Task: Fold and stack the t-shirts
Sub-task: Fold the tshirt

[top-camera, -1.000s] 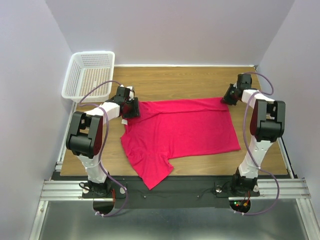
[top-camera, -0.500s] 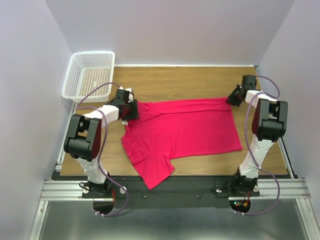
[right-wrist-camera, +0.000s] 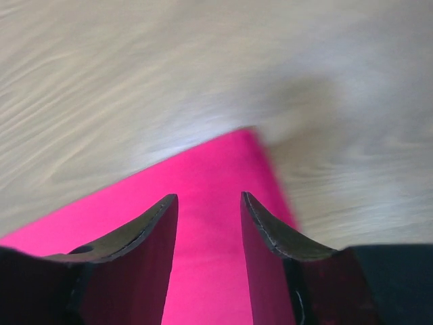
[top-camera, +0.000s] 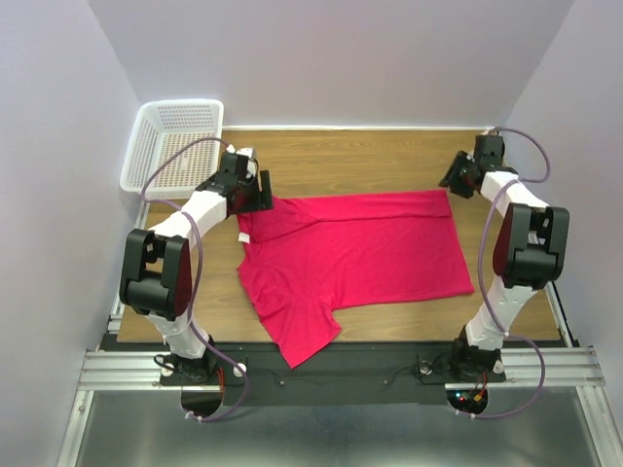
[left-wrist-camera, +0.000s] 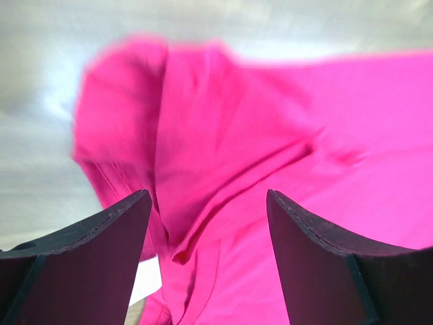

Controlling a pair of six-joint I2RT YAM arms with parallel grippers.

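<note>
"T-shirt (top-camera: 360, 248) first, Ben: where is it?" asks Mia.

"Spread open on the bench (top-camera: 370, 156), about the middle, collar end toward the left arm and hem toward the right. 1 sleeve (top-camera: 304, 341) hangs over the near edge. The far side is already folded over in a strip."

"What has changed in the last second?"

"Both arms have let go. 1 second ago each end effector was down on a far corner of the cloth. Now the left end effector (left-wrist-camera: 208, 203) is lifted off with its fingers spread wide. The rumpled shoulder lies below them and nothing is between them. The right end effector (right-wrist-camera: 208, 203) is released too, with a clear gap between its fingers. It has backed off toward the far edge and hovers over the far hem corner (right-wrist-camera: 247, 145)."

"Did the cloth move?"

"A little. That hem corner sits slightly further toward the right arm than before, so the far edge looks stretched straighter. The hem side lies flat; the shoulder is creased."

"Meaning?"

"I judge the spreading step done and the folding begun. The next grasp probably wants the overhanging sleeve or a side edge. The basket (top-camera: 175, 146) stands well apart at the far left corner, so stacking looks a long way off."
</note>
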